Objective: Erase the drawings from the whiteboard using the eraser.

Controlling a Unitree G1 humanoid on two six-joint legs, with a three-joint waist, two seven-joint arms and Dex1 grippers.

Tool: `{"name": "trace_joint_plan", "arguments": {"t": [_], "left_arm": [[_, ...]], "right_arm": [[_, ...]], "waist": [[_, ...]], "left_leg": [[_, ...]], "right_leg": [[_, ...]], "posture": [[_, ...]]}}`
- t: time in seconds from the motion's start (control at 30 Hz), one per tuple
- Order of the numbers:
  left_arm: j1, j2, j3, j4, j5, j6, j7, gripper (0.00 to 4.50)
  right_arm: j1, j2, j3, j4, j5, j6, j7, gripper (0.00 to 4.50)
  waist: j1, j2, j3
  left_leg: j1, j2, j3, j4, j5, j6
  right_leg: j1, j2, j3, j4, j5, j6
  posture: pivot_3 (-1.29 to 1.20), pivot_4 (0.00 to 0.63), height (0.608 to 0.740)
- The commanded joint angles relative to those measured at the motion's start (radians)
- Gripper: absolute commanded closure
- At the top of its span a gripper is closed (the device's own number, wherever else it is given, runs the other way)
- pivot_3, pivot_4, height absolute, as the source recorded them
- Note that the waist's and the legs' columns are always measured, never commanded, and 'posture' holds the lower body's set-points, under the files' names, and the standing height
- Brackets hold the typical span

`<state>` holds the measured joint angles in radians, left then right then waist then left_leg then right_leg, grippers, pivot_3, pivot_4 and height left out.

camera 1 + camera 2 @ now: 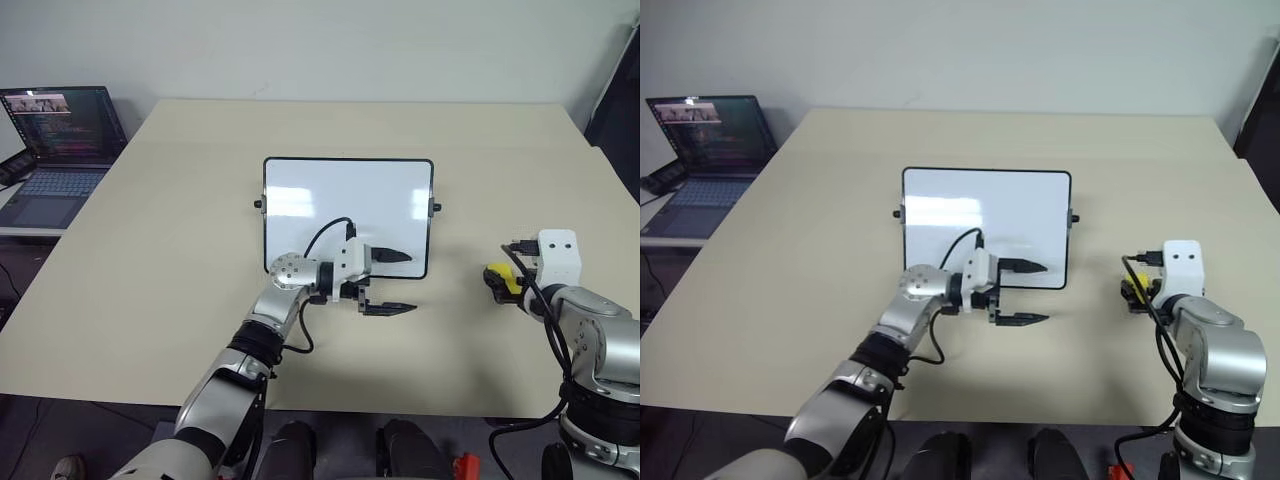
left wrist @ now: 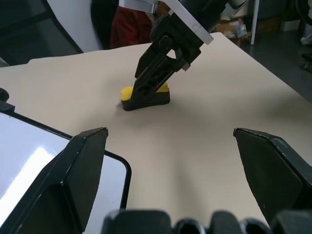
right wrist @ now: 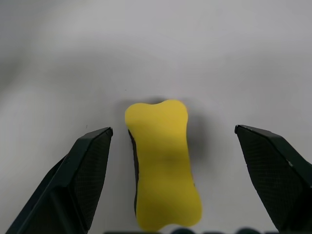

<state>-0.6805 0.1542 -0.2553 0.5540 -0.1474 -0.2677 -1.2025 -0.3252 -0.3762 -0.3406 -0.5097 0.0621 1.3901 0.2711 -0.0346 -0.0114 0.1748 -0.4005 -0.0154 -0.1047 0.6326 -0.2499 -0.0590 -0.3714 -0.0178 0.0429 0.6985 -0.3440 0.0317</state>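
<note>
From the head camera, a small rectangular glossy white whiteboard (image 1: 347, 215) with a thin black rounded frame stands propped up near the middle of the pale beige matte surface (image 1: 180, 250). No blue marks can be made out on it from here. The left claw (image 1: 388, 282) hovers at the board's near edge, pointing across toward the right, its two black fingers spread apart and holding nothing. Well to the right of the board, the small yellow oblong eraser with a dark base (image 1: 499, 279) sits on the surface just ahead of the right claw (image 1: 1131, 288). An open laptop (image 1: 58, 140) stands off the surface at far left.

In the left wrist view, the eraser (image 2: 145, 97) rests on its dark base with the other arm's black fingers leaning over it.

In the right wrist view, the eraser (image 3: 163, 163) lies lengthwise between the wide-open fingers (image 3: 80, 175), untouched on either side. Its bone-like waist looks the natural place to pinch. It appears light and fairly stiff, with a smooth yellow top that might slip under a weak squeeze.
</note>
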Motion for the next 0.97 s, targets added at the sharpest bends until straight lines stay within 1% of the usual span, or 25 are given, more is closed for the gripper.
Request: {"name": "trace_joint_plan", "arguments": {"t": [0.03,0.17,0.2,0.3,0.43,0.53,0.67,0.8,0.9,0.97], "left_arm": [[0.027,0.010,0.069,-0.138,-0.024,0.092,0.132,0.00],[0.126,0.003,0.137,-0.331,-0.011,0.245,0.358,0.00],[0.176,-0.008,0.163,-0.412,-0.003,0.299,0.444,0.00],[0.304,-0.051,0.225,-0.600,0.015,0.441,0.662,0.00],[0.438,-0.062,0.256,-0.747,0.057,0.527,0.821,0.00],[0.558,-0.054,0.252,-0.834,0.103,0.525,0.891,0.00],[0.694,-0.051,0.250,-0.889,0.136,0.493,0.952,0.00],[0.790,-0.045,0.232,-0.909,0.155,0.476,0.982,0.00],[0.818,-0.053,0.203,-0.927,0.167,0.477,1.001,0.00],[0.818,-0.066,0.177,-0.935,0.177,0.484,1.019,0.00]], "right_arm": [[-0.024,-0.001,-0.038,-0.131,0.014,0.007,-0.021,0.07],[-0.004,0.035,-0.059,-0.250,0.010,-0.008,-0.052,0.07],[0.024,0.063,-0.069,-0.289,0.005,-0.049,-0.068,0.07],[0.169,0.081,-0.049,-0.363,-0.017,-0.235,-0.082,0.07],[0.340,0.154,-0.066,-0.375,-0.014,-0.434,-0.104,0.07],[0.489,0.212,-0.052,-0.377,-0.012,-0.596,-0.108,0.07],[0.647,0.259,0.013,-0.350,-0.038,-0.782,-0.123,0.07],[0.736,0.299,0.049,-0.323,-0.055,-0.867,-0.154,0.07],[0.767,0.283,0.077,-0.325,-0.072,-0.906,-0.148,0.07],[0.774,0.280,0.079,-0.320,-0.074,-0.918,-0.151,0.07]], "waist": [[0.000,0.000,0.000],[-0.002,0.000,-0.001],[-0.001,0.000,-0.001],[0.002,0.000,-0.001],[0.003,0.000,-0.001],[0.003,0.001,-0.003],[0.002,0.002,-0.005],[0.003,0.002,-0.005],[0.003,0.002,-0.005],[0.004,0.002,-0.005]], "left_leg": [[0.000,0.000,0.000,0.000,0.000,0.000],[0.000,0.001,-0.002,0.001,0.000,0.000],[0.000,0.001,-0.003,0.001,0.000,0.000],[0.000,0.002,-0.004,0.001,0.000,0.000],[0.000,0.002,-0.003,0.003,0.000,0.000],[0.003,0.002,-0.004,0.003,0.000,0.000],[0.004,0.002,-0.003,0.003,0.000,0.000],[0.009,0.003,-0.003,0.003,0.000,-0.001],[0.017,0.003,-0.003,0.000,0.000,-0.001],[0.018,0.003,-0.003,0.000,0.000,-0.001]], "right_leg": [[0.000,0.000,0.000,0.000,0.000,0.000],[0.000,-0.001,0.000,0.000,0.000,0.000],[0.000,-0.001,0.001,0.000,0.000,0.000],[0.000,-0.002,0.001,0.000,0.000,0.000],[0.001,-0.002,0.000,0.001,0.000,0.000],[0.004,-0.002,0.001,0.001,0.000,0.000],[0.004,-0.002,0.001,0.001,0.000,0.000],[0.010,-0.002,0.001,0.001,0.000,0.000],[0.018,-0.002,0.002,-0.003,0.000,0.001],[0.019,-0.002,0.001,-0.003,0.000,0.001]], "posture": [[0.00,0.150,0.740],[0.00,0.150,0.740],[0.00,0.150,0.740],[0.00,0.150,0.740],[0.00,0.150,0.740],[0.00,0.150,0.740],[0.00,0.150,0.740],[0.00,0.150,0.740],[0.00,0.150,0.740],[0.00,0.150,0.740]]}}
